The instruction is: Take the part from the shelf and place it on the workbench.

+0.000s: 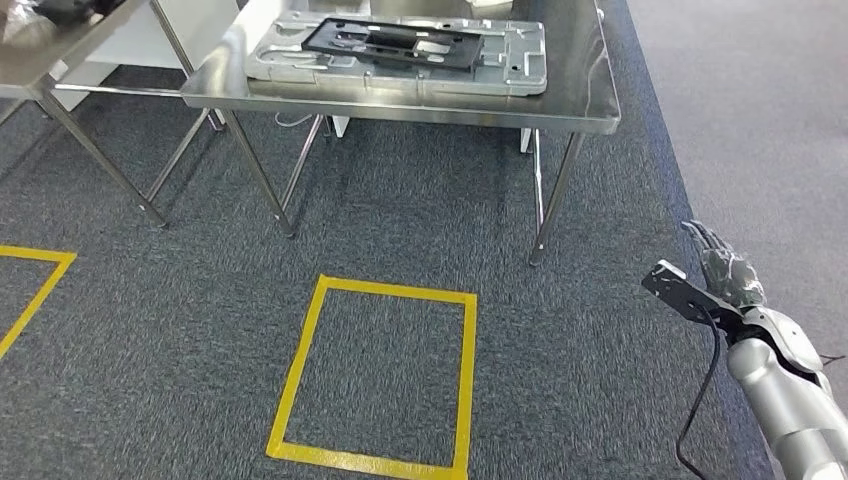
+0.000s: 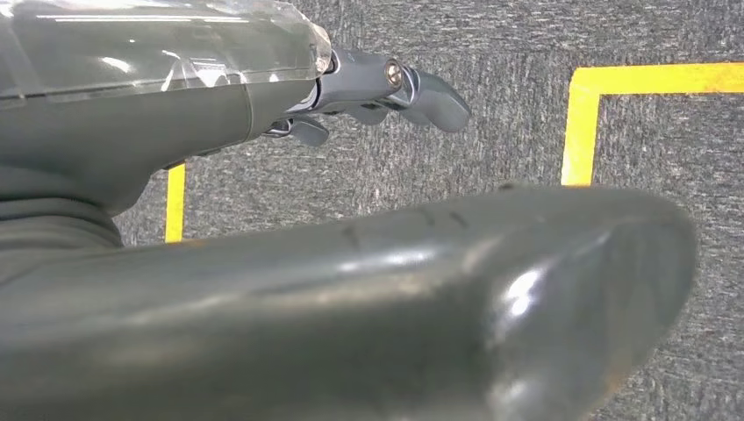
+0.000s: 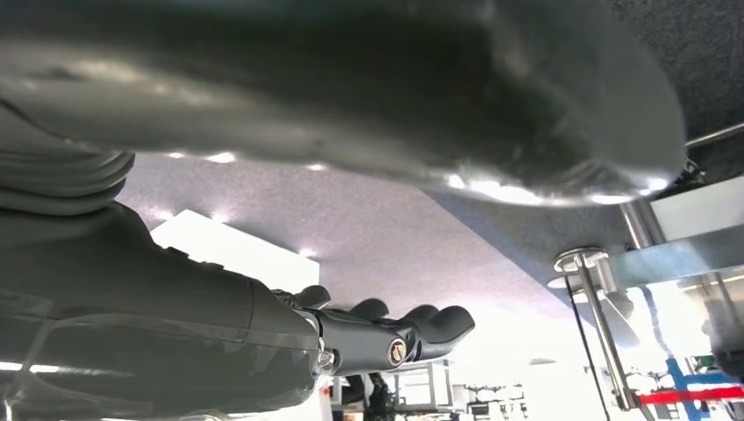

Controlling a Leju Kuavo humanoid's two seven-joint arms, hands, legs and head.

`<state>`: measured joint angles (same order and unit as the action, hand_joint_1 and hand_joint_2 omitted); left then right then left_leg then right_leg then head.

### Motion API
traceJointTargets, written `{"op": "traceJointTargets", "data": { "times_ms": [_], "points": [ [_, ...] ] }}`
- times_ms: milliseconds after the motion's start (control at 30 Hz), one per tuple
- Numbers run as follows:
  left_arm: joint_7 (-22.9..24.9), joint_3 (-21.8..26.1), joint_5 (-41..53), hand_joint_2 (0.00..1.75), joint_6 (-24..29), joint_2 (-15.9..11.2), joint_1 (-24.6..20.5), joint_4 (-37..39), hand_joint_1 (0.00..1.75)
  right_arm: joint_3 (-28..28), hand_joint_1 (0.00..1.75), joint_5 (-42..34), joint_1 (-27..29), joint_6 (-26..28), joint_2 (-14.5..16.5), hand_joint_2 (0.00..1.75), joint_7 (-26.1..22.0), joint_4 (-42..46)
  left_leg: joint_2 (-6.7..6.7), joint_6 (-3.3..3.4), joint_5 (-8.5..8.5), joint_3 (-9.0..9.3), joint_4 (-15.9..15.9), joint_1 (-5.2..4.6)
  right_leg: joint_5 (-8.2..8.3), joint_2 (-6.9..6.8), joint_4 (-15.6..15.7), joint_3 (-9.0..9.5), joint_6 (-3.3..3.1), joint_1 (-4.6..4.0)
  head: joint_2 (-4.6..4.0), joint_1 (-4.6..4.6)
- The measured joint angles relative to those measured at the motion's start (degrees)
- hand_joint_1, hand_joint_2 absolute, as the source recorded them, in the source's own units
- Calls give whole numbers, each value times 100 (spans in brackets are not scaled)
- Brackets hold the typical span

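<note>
Steel workbench [image 1: 420,105] bears part [image 1: 400,45] | right hand [image 1: 722,265], left hand [image 2: 368,92] empty, fingers apart | no legible writing

We see a shiny metal workbench [image 1: 560,105] holding a dull grey metal tray [image 1: 520,62] with a flat black part [image 1: 400,45]. The carpet [image 1: 560,350] looks rough and grey. Our right hand [image 1: 722,265] looks like smooth, glossy plastic.

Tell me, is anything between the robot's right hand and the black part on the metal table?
Nothing visible blocks it. The right hand hangs over bare carpet, apart from the workbench, where the black part lies on a grey tray.
</note>
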<state>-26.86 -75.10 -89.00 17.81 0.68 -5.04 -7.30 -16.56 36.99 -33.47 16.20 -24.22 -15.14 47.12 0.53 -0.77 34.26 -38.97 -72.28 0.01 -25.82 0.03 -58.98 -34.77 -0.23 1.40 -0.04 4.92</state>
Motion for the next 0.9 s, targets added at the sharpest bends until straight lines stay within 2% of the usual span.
{"op": "traceJointTargets", "data": {
  "times_ms": [100, 167, 233, 333, 367, 400, 467, 500, 533, 567, 600, 633, 700, 733, 833, 900],
  "points": [
    [9, -4, -1, 0, 1, 0, 19, 0, 0, 26, 0, 32, 102, 35, 1, 0, 6, 40, 0, -3, -9, -101, -202, 7, 0, 28, -2, 0, 0, -2, 0, 0],
    [24, -7, -25, 0, 33, -9, 44, 0, 0, 68, 0, 168, 195, 177, 7, 0, -9, 82, -105, 76, -396, 215, 513, 2, 7, 116, -2, 0, 22, -6, 0, 0],
    [38, -7, -49, 0, 79, -17, 49, 0, 0, 90, 0, 314, 196, 323, 20, 0, -25, 89, -195, 164, -746, 605, 1363, -20, 29, 199, 7, -15, 85, -4, 0, 0],
    [54, -7, -61, 0, 120, -17, 43, 0, 0, 102, 0, 403, 168, 418, 31, 0, -1, 71, -141, 245, -807, 638, 1461, -16, 41, 211, 21, -31, 196, 8, 0, -1],
    [54, -7, -63, 0, 127, -16, 40, 0, 0, 111, 0, 415, 141, 442, 29, 0, 12, 60, -116, 286, -845, 655, 1516, -6, -33, 171, -71, -75, 213, 6, 0, -2],
    [54, -7, -64, 0, 131, -15, 37, 0, 0, 121, 0, 419, 108, 462, 28, 0, 23, 48, -90, 318, -879, 669, 1566, 4, -169, 125, -278, -172, 223, 1, 0, -2],
    [51, -7, -66, 0, 131, -14, 39, 0, 0, 136, 0, 421, 55, 485, 28, 0, 46, 21, -45, 349, -897, 661, 1585, -9, -543, 64, -991, -503, 235, -1, 0, -2],
    [49, -7, -71, 0, 131, -14, 43, 0, 0, 143, 0, 422, 48, 491, 27, 0, 53, 3, -25, 350, -895, 652, 1578, -14, -664, 61, -1321, -655, 247, 0, 0, -2],
    [46, -7, -75, 0, 129, -14, 46, 0, 0, 153, 0, 423, 47, 497, 25, 0, 57, -15, -6, 350, -891, 645, 1567, -18, -686, 55, -1491, -730, 259, 3, 0, -2],
    [41, -7, -79, 0, 126, -14, 48, 0, 0, 164, 0, 427, 46, 505, 18, 0, 58, -31, 11, 345, -884, 641, 1553, -19, -600, 43, -1441, -694, 268, 7, 0, -2],
    [37, -7, -81, 0, 121, -11, 48, 0, 0, 178, 0, 432, 39, 517, 7, 0, 58, -43, 26, 333, -872, 639, 1531, -17, -431, 18, -1173, -547, 273, 10, 0, -2],
    [31, -7, -81, 0, 115, -8, 47, 0, 0, 196, 0, 436, 27, 530, -8, 0, 58, -49, 40, 313, -851, 635, 1498, -19, -251, -34, -770, -331, 272, 12, 0, -2],
    [17, -7, -81, 0, 102, -4, 45, 0, 0, 232, 0, 453, -7, 566, -35, 0, 66, -52, 67, 257, -797, 612, 1411, -41, -60, -110, -157, -13, 230, -10, 0, -2],
    [11, -7, -81, 0, 96, -4, 46, 0, 0, 249, 0, 472, -8, 591, -47, 0, 82, -48, 82, 230, -778, 602, 1382, -53, -50, -119, -33, 45, 197, -23, 0, -1],
    [3, -8, -81, 0, 77, -5, 48, 0, 0, 302, 0, 573, 63, 659, -92, 0, 171, 17, 113, 157, -737, 596, 1350, -51, -46, -52, -14, 35, 97, -30, 0, -1],
    [-1, -15, -76, 0, 62, -1, 48, 0, 0, 347, 0, 658, 122, 681, -120, 0, 251, 127, 69, 88, -524, 480, 1060, -31, -30, -22, 2, 36, 36, -6, 0, -1]
  ]
}}
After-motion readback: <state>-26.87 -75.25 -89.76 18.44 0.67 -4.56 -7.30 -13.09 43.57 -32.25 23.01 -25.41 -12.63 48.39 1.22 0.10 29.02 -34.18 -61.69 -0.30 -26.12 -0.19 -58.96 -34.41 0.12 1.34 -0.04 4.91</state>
